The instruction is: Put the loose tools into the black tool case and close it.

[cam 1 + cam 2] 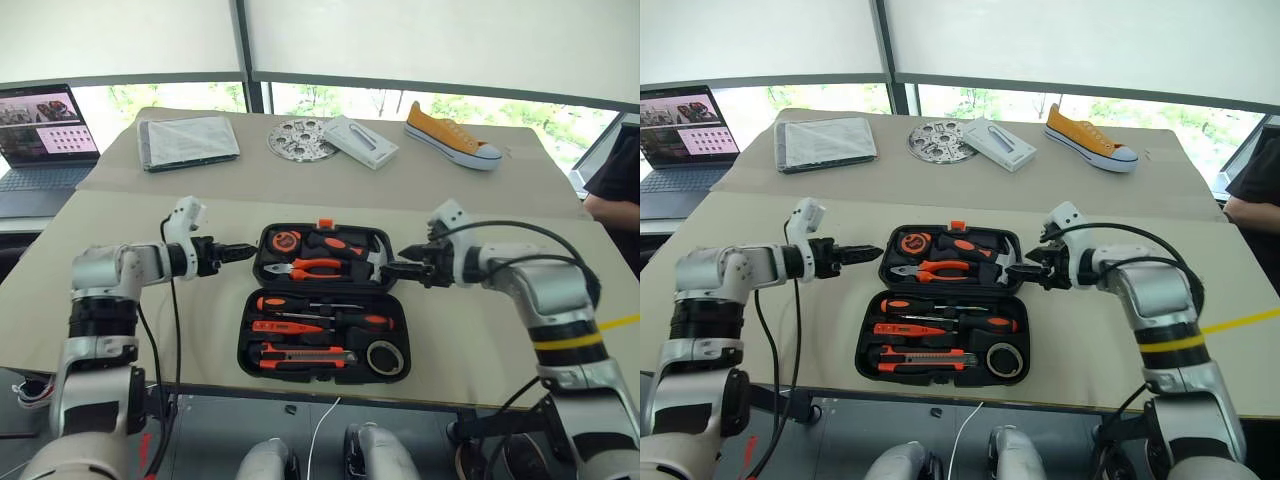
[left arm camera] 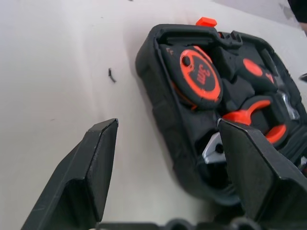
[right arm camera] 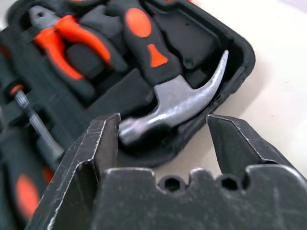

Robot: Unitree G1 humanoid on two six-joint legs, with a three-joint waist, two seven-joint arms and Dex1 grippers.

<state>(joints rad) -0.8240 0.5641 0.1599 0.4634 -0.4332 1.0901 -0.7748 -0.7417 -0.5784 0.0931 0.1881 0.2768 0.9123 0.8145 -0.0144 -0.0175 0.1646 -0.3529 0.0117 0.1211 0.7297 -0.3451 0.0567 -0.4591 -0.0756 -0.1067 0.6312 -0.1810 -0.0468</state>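
While both pincers stand released with nothing between their fingers, the left gripper [image 1: 243,252] hovers just beside the left end of the far half of the black moulded-plastic tool case [image 1: 322,306], and the right gripper [image 1: 398,266] hovers at that half's right end. From the left wrist, the black fingers [image 2: 88,175] are spread wide in front of the case wall; from the right wrist, they frame the steel claw hammer [image 3: 172,103].

That case lies open on the beige table [image 1: 120,240], near its front edge. Its far half holds the round orange-and-black tape measure [image 1: 287,241], the orange-handled pliers [image 1: 315,267] and the hammer. Its near half holds two black-and-orange screwdrivers [image 1: 320,312], a slim orange tester screwdriver [image 1: 285,327], a black-and-orange utility knife [image 1: 305,356] and a small pale grey tape roll [image 1: 385,357], all seated in recesses.

Farther back lie a grey folded cloth [image 1: 187,140], a perforated metal disc [image 1: 302,139], a white flat box [image 1: 360,140] and a yellow sneaker [image 1: 450,135]. An open laptop [image 1: 40,135] sits far left.
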